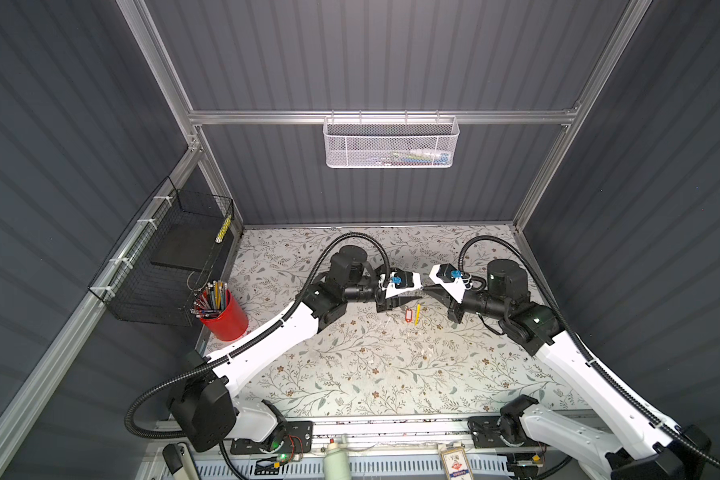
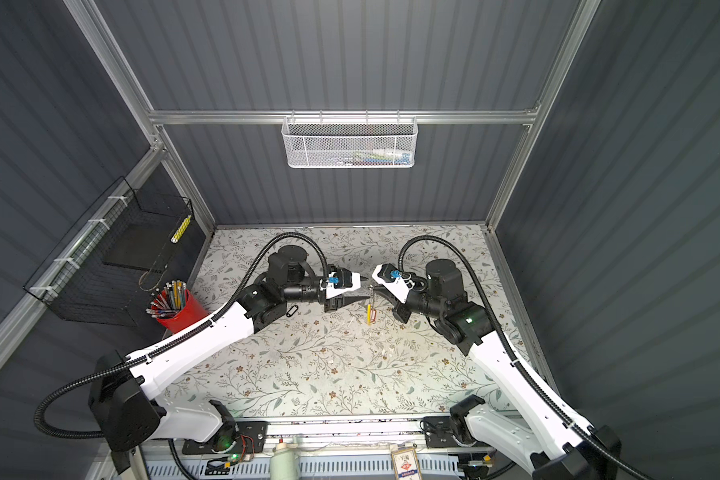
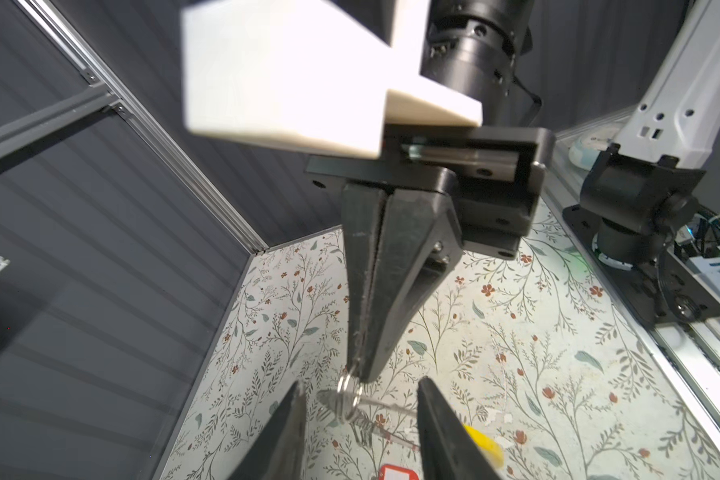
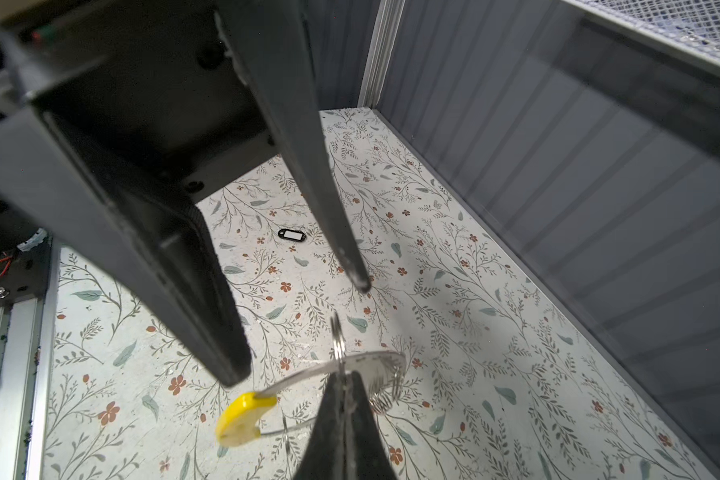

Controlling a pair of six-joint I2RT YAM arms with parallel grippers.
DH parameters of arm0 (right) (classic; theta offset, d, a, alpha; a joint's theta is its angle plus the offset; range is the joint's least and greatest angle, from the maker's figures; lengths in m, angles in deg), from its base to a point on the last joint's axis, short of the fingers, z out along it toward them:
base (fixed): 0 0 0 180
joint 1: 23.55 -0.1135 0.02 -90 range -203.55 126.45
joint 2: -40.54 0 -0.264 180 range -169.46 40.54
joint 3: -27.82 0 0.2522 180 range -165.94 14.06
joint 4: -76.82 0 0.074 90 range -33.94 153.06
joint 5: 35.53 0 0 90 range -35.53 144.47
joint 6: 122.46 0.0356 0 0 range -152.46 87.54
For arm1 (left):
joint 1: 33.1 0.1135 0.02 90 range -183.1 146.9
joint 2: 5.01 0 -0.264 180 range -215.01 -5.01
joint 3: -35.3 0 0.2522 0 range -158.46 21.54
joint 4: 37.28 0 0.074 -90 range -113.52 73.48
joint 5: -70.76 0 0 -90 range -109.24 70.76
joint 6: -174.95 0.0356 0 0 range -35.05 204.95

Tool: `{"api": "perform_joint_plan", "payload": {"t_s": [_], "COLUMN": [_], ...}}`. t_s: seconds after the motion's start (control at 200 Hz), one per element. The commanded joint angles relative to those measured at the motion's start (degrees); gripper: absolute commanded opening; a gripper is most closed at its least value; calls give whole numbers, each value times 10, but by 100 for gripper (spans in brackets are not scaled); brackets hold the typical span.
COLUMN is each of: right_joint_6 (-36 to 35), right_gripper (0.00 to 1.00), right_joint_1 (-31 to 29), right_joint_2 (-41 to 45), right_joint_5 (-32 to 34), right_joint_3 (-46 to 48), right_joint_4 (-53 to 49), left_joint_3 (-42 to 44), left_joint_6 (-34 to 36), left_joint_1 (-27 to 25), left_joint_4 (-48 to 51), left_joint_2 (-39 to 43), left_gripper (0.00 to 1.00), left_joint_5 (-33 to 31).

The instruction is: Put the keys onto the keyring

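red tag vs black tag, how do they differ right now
The red tag lies on the table below the grippers; the black tag lies flat on the table, untouched. The red tag's rim is red, the black tag's black. Both are small oval tags.

1. Keyring (image 4: 242, 419): grey metal hoop, one bright yellow segment.
2. Key tag (image 1: 408, 314): red.
3. Second key tag (image 4: 292, 235): black rim, white label.
4. Table (image 1: 350, 374): pale, leaf-and-flower pattern.
5. Cup (image 1: 227, 320): red.
6. Mesh basket (image 1: 391, 143): white.
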Motion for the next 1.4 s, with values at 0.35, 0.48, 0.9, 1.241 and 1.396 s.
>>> {"api": "perform_joint_plan", "payload": {"t_s": [0.35,0.48,0.9,1.241,1.396], "right_joint_6": [-41,-44,-69,-96,-110], "right_gripper": [0,0,0,5,21], "right_joint_1": [-43,-47,-49,-49,-28], "right_joint_2": [-13,-14,-6,16,39], "right_joint_5": [63,62,49,41,47], "right_joint_3": [-31,-32,-23,14,56], "right_joint_4": [-11,-11,3,38,56], "left_joint_3": [-20,-22,-33,-34,-26], "left_joint_6": [24,19,10,6,0], "left_joint_1": [-2,-2,-2,-2,-1], "left_joint_4": [53,53,60,63,52], "left_joint_2": [-7,-10,-20,-19,-11], "left_gripper": [37,33,16,0,0], "left_joint_5": [-59,-56,-38,-6,24]}}
